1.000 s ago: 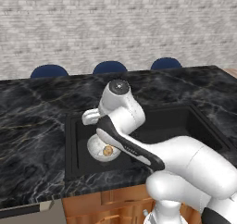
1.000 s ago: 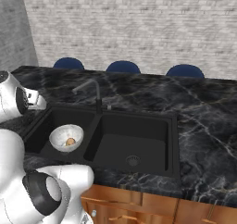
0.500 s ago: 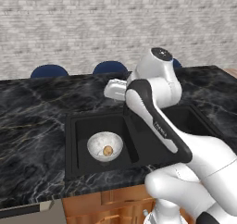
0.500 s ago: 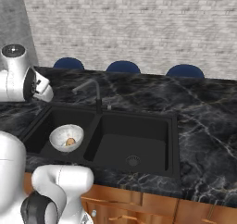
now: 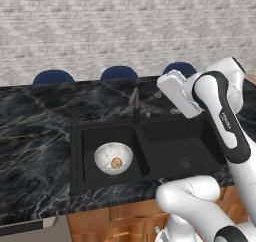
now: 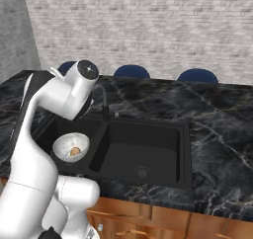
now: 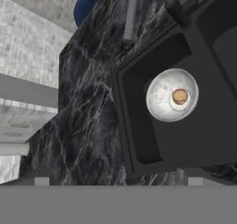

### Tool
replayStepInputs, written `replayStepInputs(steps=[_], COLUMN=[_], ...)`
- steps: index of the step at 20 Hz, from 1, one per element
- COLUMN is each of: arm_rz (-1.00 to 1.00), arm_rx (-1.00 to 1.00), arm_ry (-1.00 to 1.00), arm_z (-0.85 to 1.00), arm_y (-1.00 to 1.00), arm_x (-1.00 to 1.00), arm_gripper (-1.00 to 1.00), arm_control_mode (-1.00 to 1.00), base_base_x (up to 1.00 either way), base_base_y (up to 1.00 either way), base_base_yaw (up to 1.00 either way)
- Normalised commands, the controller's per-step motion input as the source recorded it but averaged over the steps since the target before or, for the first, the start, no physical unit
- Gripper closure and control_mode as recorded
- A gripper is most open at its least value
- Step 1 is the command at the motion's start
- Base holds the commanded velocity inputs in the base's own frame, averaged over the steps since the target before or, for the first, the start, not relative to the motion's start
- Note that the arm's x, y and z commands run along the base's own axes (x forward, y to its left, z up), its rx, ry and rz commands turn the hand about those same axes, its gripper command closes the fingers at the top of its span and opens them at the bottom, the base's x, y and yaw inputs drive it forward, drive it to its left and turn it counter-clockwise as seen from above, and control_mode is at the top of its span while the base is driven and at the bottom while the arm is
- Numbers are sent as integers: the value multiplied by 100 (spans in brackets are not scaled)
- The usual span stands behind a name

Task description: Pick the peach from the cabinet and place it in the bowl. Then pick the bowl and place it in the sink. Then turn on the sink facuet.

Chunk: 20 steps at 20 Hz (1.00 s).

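Observation:
The whitish bowl (image 5: 113, 157) stands in the left basin of the black sink (image 5: 165, 136), with the small orange-tan peach (image 5: 116, 162) lying inside it. My gripper (image 5: 172, 92) hangs high above the divider and right basin, well clear of the bowl, and holds nothing. Looking down from the hand, I see the bowl (image 7: 172, 95) and peach (image 7: 179, 96), and my gripper (image 7: 118, 182) is open with its tips far apart. The dark faucet (image 5: 135, 106) rises behind the sink, between the basins, left of my hand. From the right I see the bowl (image 6: 70, 146), the peach (image 6: 75, 151) and the faucet (image 6: 105, 102).
Dark veined marble counter (image 5: 35, 136) surrounds the sink. The right basin has a drain (image 5: 185, 162). Blue chair backs (image 5: 119, 73) line the counter's far side before a brick wall. Wooden cupboards (image 5: 115, 218) sit below the front edge.
My arm has lifted away from the left basin and swung up and to the right. The bowl with the peach stays where it was in the basin.

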Motion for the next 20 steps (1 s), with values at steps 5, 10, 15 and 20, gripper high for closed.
replayStepInputs(steps=[5, 10, 15, 20], arm_rz=[-24, -5, -38, -49], arm_rx=[35, 6, 27, 29], arm_ry=[10, 7, 17, 30], arm_z=[0, -4, -9, -18], arm_y=[-47, -6, -33, -8], arm_x=[60, 2, 38, 30], arm_gripper=[-100, -100, -100, -100], arm_control_mode=[-100, -100, -100, -100], base_base_x=[0, 0, 0, 0], base_base_y=[0, 0, 0, 0], base_base_yaw=[0, 0, 0, 0])
